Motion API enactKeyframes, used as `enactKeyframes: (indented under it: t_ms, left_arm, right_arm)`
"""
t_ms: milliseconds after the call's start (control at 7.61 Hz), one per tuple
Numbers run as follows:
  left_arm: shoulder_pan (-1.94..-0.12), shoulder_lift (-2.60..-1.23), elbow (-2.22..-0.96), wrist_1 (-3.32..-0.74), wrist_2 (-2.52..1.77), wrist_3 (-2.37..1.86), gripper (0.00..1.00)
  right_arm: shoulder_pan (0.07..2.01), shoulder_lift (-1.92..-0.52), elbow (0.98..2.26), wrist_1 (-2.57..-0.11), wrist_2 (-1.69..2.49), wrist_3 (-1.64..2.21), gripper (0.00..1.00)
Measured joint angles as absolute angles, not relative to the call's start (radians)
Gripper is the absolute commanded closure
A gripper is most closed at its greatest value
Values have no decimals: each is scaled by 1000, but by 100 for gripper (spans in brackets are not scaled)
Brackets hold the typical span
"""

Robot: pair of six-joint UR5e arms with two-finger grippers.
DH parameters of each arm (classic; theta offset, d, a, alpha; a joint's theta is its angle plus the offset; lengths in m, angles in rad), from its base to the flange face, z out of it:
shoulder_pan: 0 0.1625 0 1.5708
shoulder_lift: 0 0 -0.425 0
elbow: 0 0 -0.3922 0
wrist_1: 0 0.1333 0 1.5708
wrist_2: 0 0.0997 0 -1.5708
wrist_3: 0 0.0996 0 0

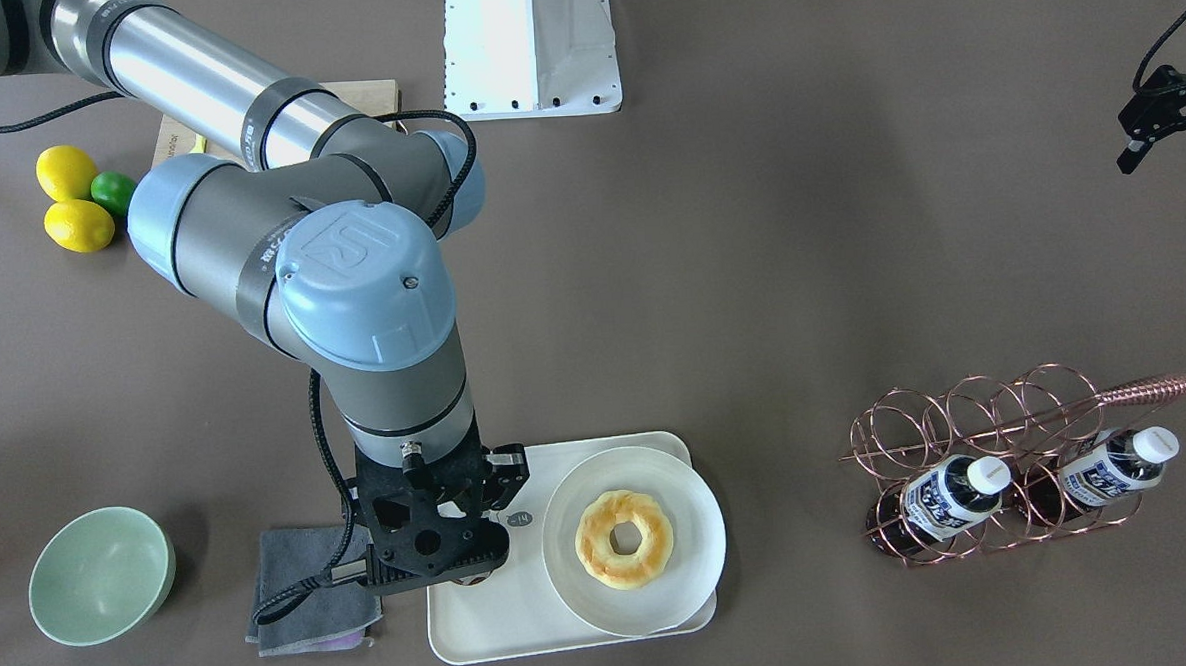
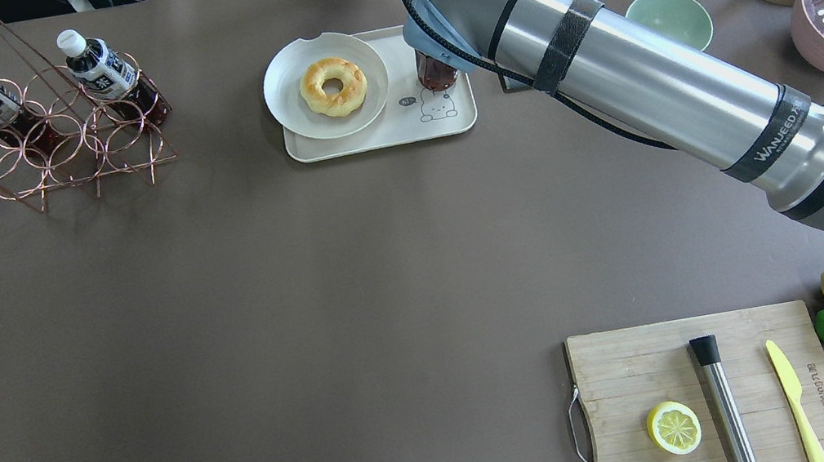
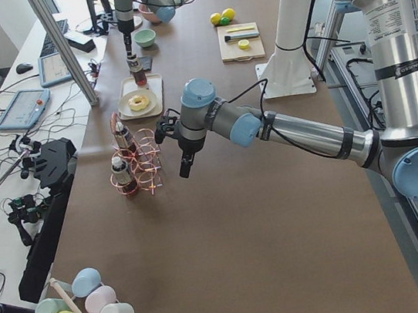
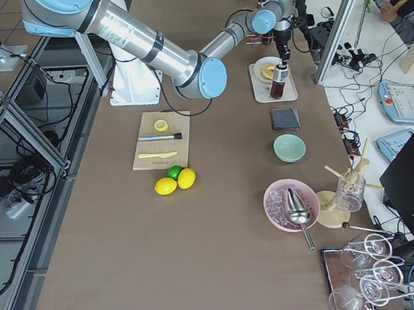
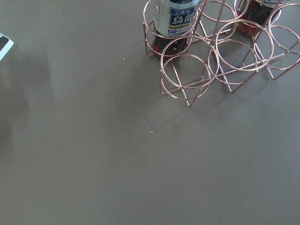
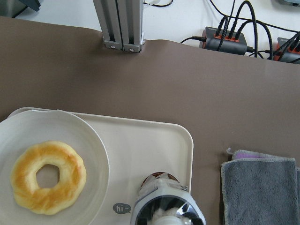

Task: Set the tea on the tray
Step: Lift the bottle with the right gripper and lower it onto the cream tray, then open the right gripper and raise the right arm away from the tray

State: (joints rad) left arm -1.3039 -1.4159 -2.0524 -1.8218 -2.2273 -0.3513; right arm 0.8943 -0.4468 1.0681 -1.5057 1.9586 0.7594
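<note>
Since the round white plate (image 1: 667, 606) takes up half the cream-white rimmed plastic tray (image 1: 486, 628), the right tool (image 1: 455, 565) is at the top of the small clear brown-tea bottle (image 2: 436, 72), upright at its bare corner; the left tool (image 1: 1176, 161) hangs spread.

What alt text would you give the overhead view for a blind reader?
The robot's right arm reaches over a tea bottle standing on a cream tray beside a doughnut on a plate. Two more bottles sit in a copper rack.

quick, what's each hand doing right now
Left hand: open, empty.
Right hand: at the tea's top, over the tray; grip cannot be told.
</note>
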Motion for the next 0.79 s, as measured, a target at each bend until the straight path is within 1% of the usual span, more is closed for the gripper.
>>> enactKeyframes:
  t_ms: [131, 263, 394, 526, 789]
  left_arm:
    - [-1303, -1416, -2052, -1822, -2227, -351, 3]
    - [-1302, -1417, -2050, -1822, -2227, -351, 3]
    - [-1301, -1420, -2046, -1822, -2227, -351, 3]
    - [-1300, -1422, -2044, -1822, -2227, -351, 3]
    - [-1300, -1424, -2040, -1822, -2226, -351, 3]
  right_arm:
    - [895, -443, 1060, -1499, 1959, 762, 88]
    - [895, -440, 1057, -1497, 1960, 762, 51]
    - [895, -440, 1056, -1496, 1960, 763, 34]
    - [894, -440, 1056, -1496, 1960, 764, 1]
    - [895, -438, 1062, -1496, 1959, 773, 0]
